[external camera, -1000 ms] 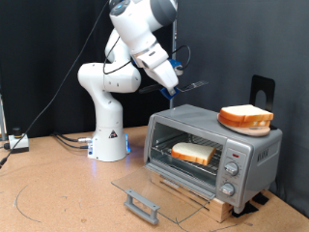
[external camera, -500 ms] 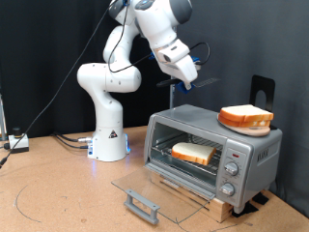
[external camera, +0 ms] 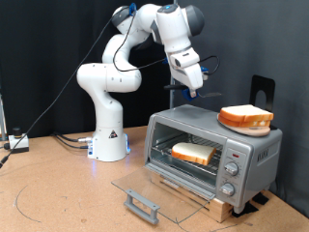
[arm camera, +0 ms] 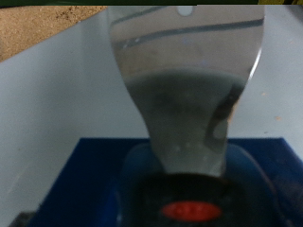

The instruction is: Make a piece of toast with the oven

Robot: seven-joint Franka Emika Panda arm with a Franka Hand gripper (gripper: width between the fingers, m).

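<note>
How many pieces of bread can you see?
3. Two slices sit on top of the oven. The other slice lies inside it on the rack, with the door open. None others show.

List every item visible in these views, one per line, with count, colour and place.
oven: one, silver-grey, exterior view's lower right, glass door dropped open.
bread slice inside: one, pale tan with orange-brown crust, on the oven's rack.
bread slices on top: two, same colouring, lying on the oven's roof.
door handle: one, grey bar, at the open door's front edge.
knobs: two, silver, down the oven's right panel.
table: one, brown, under everything.
black stand: one, behind the oven.
robot arm: one, white, exterior view's left.
gripper: one, above the oven's left end, holding a spatula.
</note>
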